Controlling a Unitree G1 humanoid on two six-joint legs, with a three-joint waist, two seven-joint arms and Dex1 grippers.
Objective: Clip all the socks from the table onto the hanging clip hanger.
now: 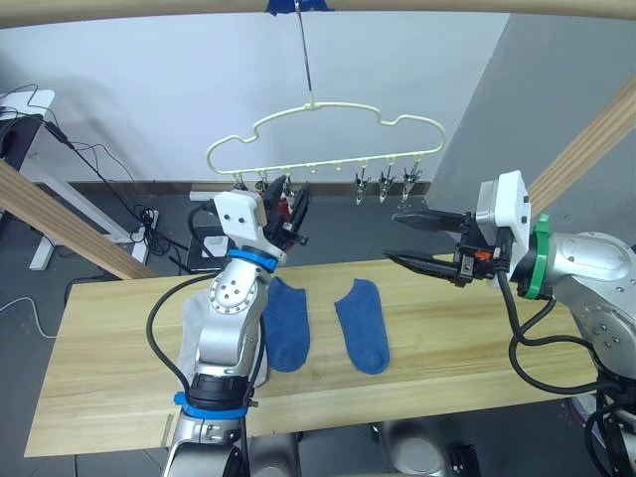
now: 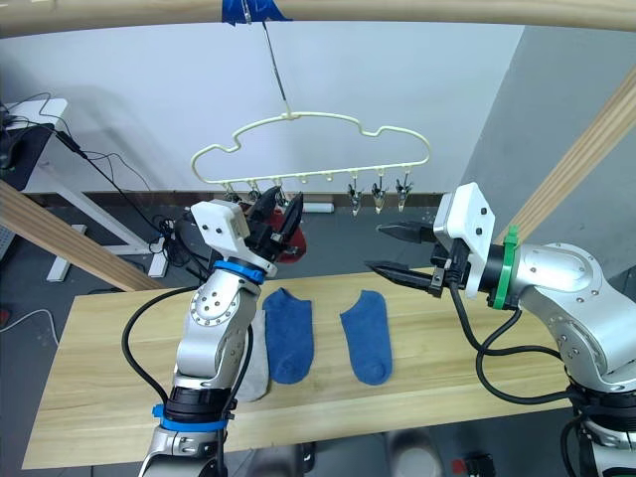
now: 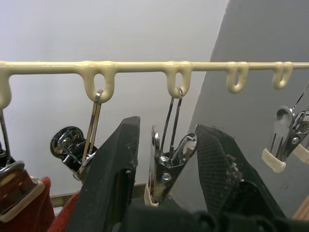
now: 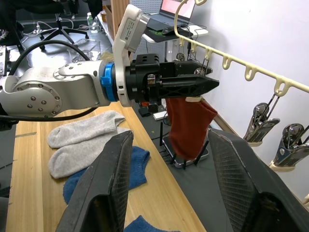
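Metal clip (image 3: pixel 166 166) sits between the left tool's (image 3: pixel 166 159) parted fingers, unpinched; it could swing away. Right tool (image 1: pixel 422 240), mid-frame, hangs released and empty.

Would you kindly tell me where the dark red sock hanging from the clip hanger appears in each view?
Left eye view: dark red sock peeks out behind the left gripper.
Right eye view: beside that gripper, below the clips.
Left wrist view: a red corner low down.
Right wrist view: hanging mid-frame.
Shared landmark: the pale yellow clip hanger.
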